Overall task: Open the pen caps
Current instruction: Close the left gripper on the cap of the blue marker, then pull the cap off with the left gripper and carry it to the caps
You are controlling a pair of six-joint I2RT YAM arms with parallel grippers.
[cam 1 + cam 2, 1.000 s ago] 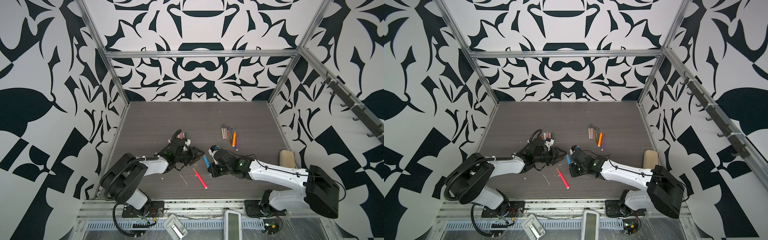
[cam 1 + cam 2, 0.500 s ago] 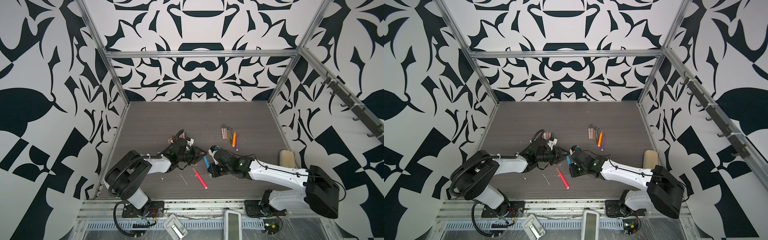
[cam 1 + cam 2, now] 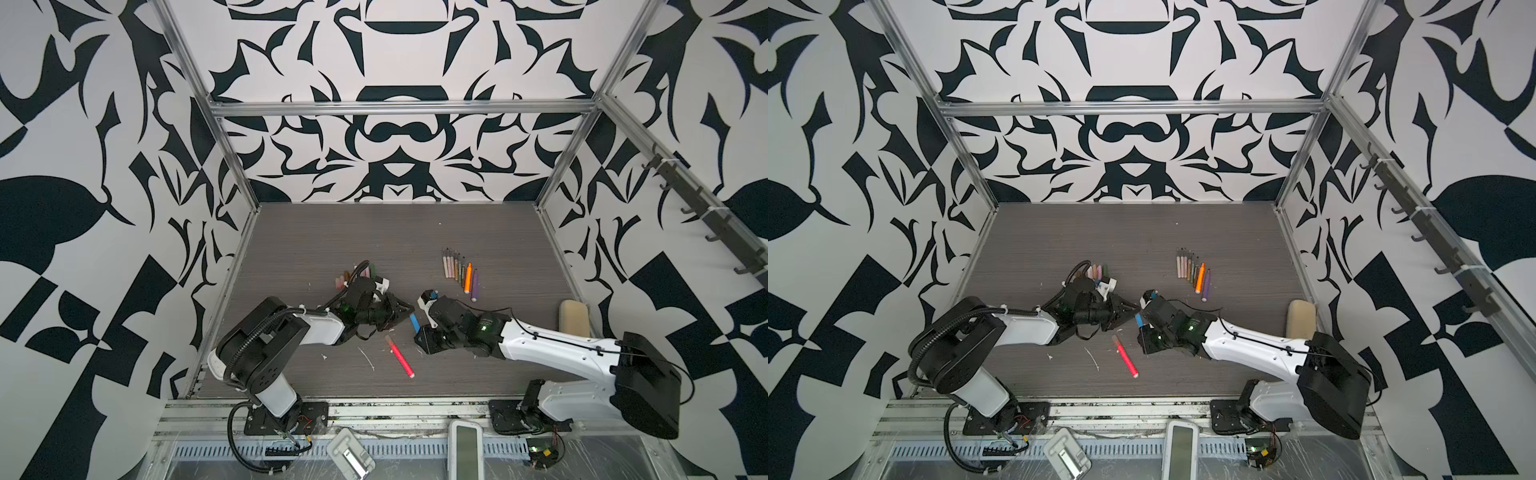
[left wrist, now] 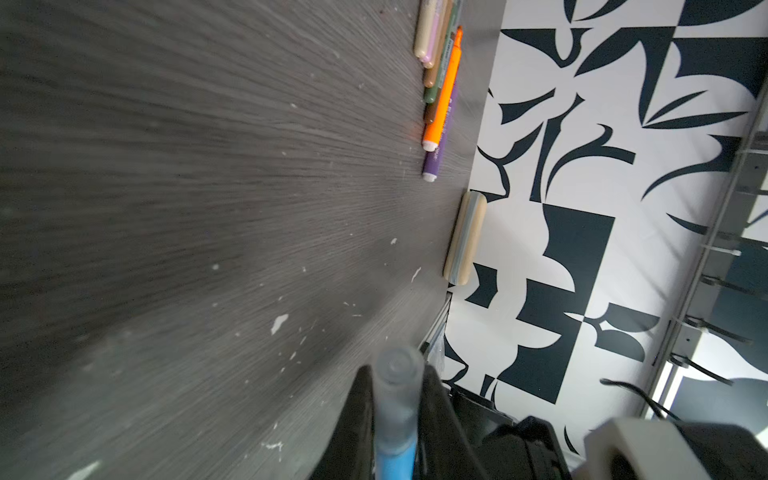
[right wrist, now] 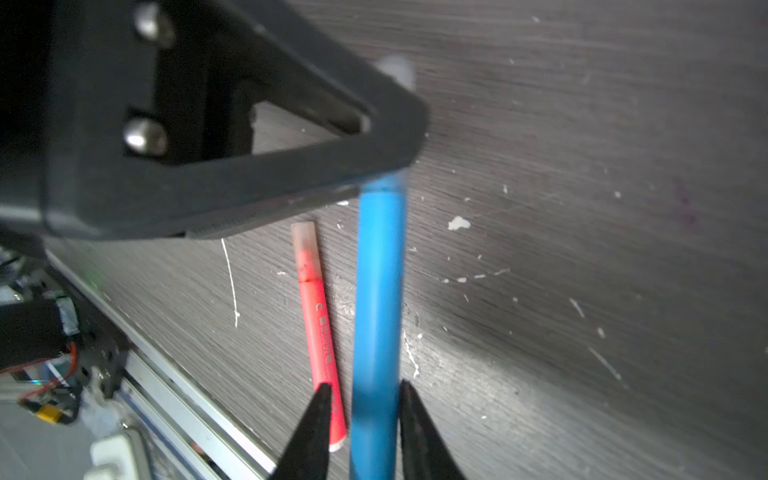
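A blue pen (image 3: 413,322) (image 3: 1139,321) hangs between my two grippers above the table's middle. My left gripper (image 4: 397,399) is shut on its translucent cap (image 4: 397,384), with a finger pressed to each side. My right gripper (image 5: 361,399) stands around the blue barrel (image 5: 378,291); one finger touches it and a gap shows at the other. In both top views the left gripper (image 3: 409,309) and right gripper (image 3: 417,332) meet tip to tip. A pink pen (image 5: 318,332) (image 3: 400,357) with its cap on lies on the table just in front.
A row of several uncapped pens (image 3: 459,272) (image 4: 440,83) lies at the back right. Several loose pen caps (image 3: 345,278) (image 3: 1098,272) sit behind the left wrist. A beige block (image 3: 573,318) (image 4: 463,237) rests against the right wall.
My left gripper has slid right onto the blue pen's cap and closed on it. The right gripper's jaws have eased apart round the barrel.
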